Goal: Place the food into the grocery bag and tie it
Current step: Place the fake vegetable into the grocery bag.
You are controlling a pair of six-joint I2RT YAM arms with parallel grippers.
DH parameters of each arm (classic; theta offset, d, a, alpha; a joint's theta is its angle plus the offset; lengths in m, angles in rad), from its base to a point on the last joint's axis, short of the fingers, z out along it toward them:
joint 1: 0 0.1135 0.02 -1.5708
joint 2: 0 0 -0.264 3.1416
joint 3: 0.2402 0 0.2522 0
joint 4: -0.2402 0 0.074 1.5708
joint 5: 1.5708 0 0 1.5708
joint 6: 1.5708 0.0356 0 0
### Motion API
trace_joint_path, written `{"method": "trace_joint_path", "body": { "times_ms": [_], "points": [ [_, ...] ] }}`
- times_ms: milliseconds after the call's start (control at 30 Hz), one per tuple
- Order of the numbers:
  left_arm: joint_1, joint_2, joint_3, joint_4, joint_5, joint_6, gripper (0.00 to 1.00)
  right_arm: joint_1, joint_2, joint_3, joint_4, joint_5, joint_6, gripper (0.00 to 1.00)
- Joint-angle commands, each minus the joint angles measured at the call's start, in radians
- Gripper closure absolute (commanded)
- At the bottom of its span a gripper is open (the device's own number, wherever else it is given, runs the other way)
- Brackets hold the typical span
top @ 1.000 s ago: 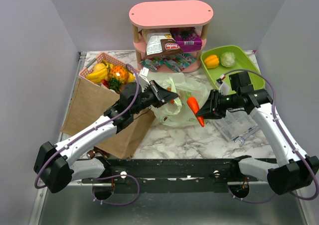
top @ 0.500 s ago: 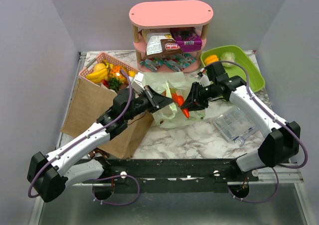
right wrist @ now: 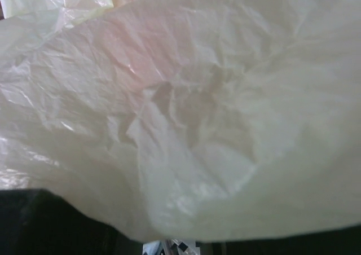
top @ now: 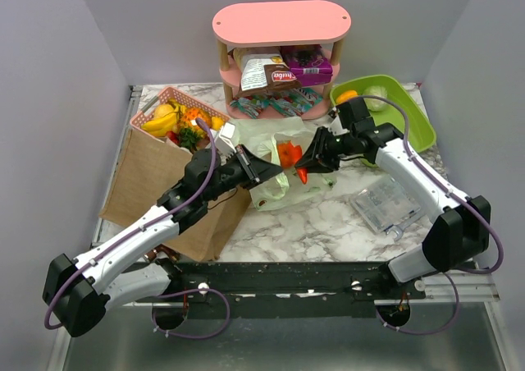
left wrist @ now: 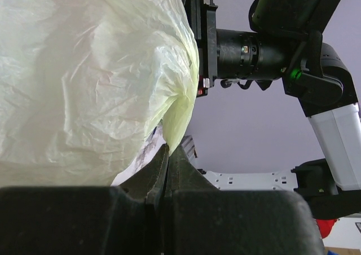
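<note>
Overhead view of a two-armed robot at a white marbled worktop [top: 328, 227]. The task is judged to be at an early stage. The pale-green grocery bag [top: 275, 190] lies crumpled at the middle of the worktop. An edge of its film is pinched between the clenched left jaws, as the left wrist view shows. The orange carrot [top: 289, 153] is grasped by the right jaws and held at the bag's mouth; whether it is fully inside cannot be told.

Most of the food is left to pack. The white-and-brown snack pack [top: 269, 74] and the purple box [top: 309, 62] lie on the pink shelf [top: 281, 20] at the back. Fruit and vegetables are heaped in a pink basket [top: 175, 93] behind a brown paper bag [top: 152, 182]. The tying has not been started.

A green tray [top: 406, 116] with two vegetables is seen at the back right, and a clear plastic container [top: 384, 207] near the front right. The worktop is enclosed by plain grey walls.
</note>
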Motion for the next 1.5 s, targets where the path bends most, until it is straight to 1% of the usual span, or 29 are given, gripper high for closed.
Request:
{"method": "trace_joint_path", "body": {
  "times_ms": [0,33,67,100,167,200,233,300,367,500,633,700,900,1000,1133,1467],
  "points": [
    [0.008,-0.019,-0.010,-0.007,0.000,0.020,1.00,0.003,0.014,0.027,0.080,0.045,0.049,0.96],
    [0.008,-0.018,-0.012,-0.008,-0.002,0.021,1.00,0.003,0.014,0.027,0.086,0.055,0.057,0.96],
    [0.008,-0.017,-0.013,-0.007,-0.002,0.020,1.00,0.003,0.013,0.026,0.092,0.060,0.060,0.93],
    [0.007,-0.018,-0.014,-0.008,-0.002,0.020,1.00,0.003,0.011,0.023,0.104,0.058,0.060,0.82],
    [0.010,-0.019,-0.016,-0.008,-0.001,0.019,1.00,0.002,0.000,0.013,0.137,0.033,0.054,0.54],
    [0.009,-0.020,-0.016,-0.008,-0.001,0.020,1.00,0.003,-0.006,0.009,0.148,0.018,0.048,0.44],
    [0.009,-0.022,-0.017,-0.008,0.000,0.020,1.00,0.003,-0.013,0.010,0.151,0.013,0.038,0.37],
    [0.010,-0.023,-0.018,-0.010,-0.002,0.022,1.00,0.003,-0.022,0.022,0.131,0.011,0.007,0.30],
    [0.013,-0.023,-0.021,-0.010,-0.004,0.021,1.00,0.002,-0.029,0.043,0.091,0.016,-0.030,0.29],
    [0.015,-0.019,-0.019,-0.005,-0.001,0.019,1.00,0.003,-0.058,0.084,-0.017,0.055,-0.108,0.28],
    [0.015,-0.013,-0.016,-0.001,0.001,0.017,1.00,0.004,-0.106,0.085,-0.088,0.084,-0.177,0.28],
    [0.016,-0.007,-0.015,0.001,0.005,0.014,1.00,0.003,-0.126,0.088,-0.140,0.113,-0.198,0.28],
    [0.015,-0.002,-0.009,0.003,0.010,0.011,1.00,0.003,-0.238,0.037,-0.212,0.233,-0.214,0.28],
    [0.016,0.000,-0.009,0.003,0.007,0.012,1.00,0.003,-0.280,-0.036,-0.209,0.255,-0.218,0.29],
    [0.016,0.004,-0.012,0.003,0.013,0.012,1.00,0.002,-0.284,-0.107,-0.193,0.254,-0.220,0.30],
    [0.016,-0.008,-0.017,-0.009,0.007,0.013,1.00,0.004,-0.246,-0.238,-0.025,0.222,-0.201,0.32]
  ]
}}
